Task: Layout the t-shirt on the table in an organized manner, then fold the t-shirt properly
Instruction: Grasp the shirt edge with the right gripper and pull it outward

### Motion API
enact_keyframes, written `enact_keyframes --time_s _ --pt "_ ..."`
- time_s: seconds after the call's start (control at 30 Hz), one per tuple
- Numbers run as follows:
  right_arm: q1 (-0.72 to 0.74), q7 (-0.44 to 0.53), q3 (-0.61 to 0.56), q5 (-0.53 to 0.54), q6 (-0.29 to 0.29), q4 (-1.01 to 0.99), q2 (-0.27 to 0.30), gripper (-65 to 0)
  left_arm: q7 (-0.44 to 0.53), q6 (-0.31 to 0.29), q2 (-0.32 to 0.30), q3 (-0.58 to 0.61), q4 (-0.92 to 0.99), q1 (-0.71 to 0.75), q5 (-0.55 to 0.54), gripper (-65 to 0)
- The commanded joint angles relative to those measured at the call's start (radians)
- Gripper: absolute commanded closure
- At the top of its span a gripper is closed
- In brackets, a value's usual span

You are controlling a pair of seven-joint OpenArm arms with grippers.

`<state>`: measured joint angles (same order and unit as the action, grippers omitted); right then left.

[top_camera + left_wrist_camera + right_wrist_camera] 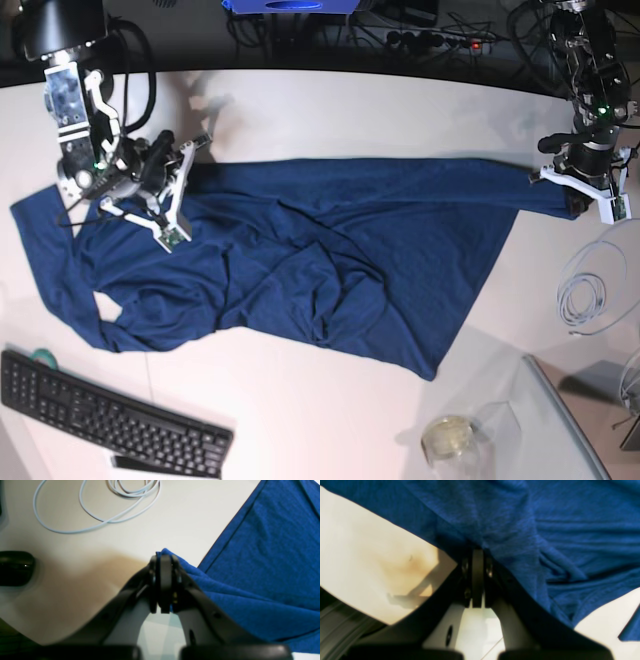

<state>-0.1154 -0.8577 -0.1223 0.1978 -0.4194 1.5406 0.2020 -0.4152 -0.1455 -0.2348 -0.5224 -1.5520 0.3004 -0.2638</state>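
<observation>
The t-shirt [300,250] lies spread across the middle of the table [380,110], its far edge pulled nearly straight while the middle and near-left part stay wrinkled. The left claw [162,557] is closed on a corner of the cloth near the table's right edge. The right claw [478,552] is closed at the far-left part of the garment, its tips buried under the fabric, and appears to pinch a fold.

The step in hand looks like stretching the far edge taut. To do it well, both claws should pull apart evenly, low over the table, without dragging the cloth toward the white cable [582,295] or keyboard [105,412].

A clear jar [450,436] near the front-right corner holds something yellowish; the contents cannot be identified.
</observation>
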Motion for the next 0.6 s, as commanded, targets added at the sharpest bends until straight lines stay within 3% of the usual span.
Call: enact_keyframes --time_s 0.0,0.23,0.57 --pt "-0.027 0.007 0.005 0.010 -0.005 0.062 0.007 -1.4 0.022 0.004 -0.016 -0.006 -0.021 -0.004 -0.004 0.0" --pt "-0.237 -0.059 0.009 0.010 -0.005 0.304 0.029 -1.2 0.022 0.004 -0.016 -0.006 -0.021 0.006 -0.004 0.0" --pt "-0.333 -0.059 0.002 0.012 -0.006 0.294 0.113 -1.4 0.022 0.004 -0.016 -0.005 -0.021 0.004 -0.004 0.0"
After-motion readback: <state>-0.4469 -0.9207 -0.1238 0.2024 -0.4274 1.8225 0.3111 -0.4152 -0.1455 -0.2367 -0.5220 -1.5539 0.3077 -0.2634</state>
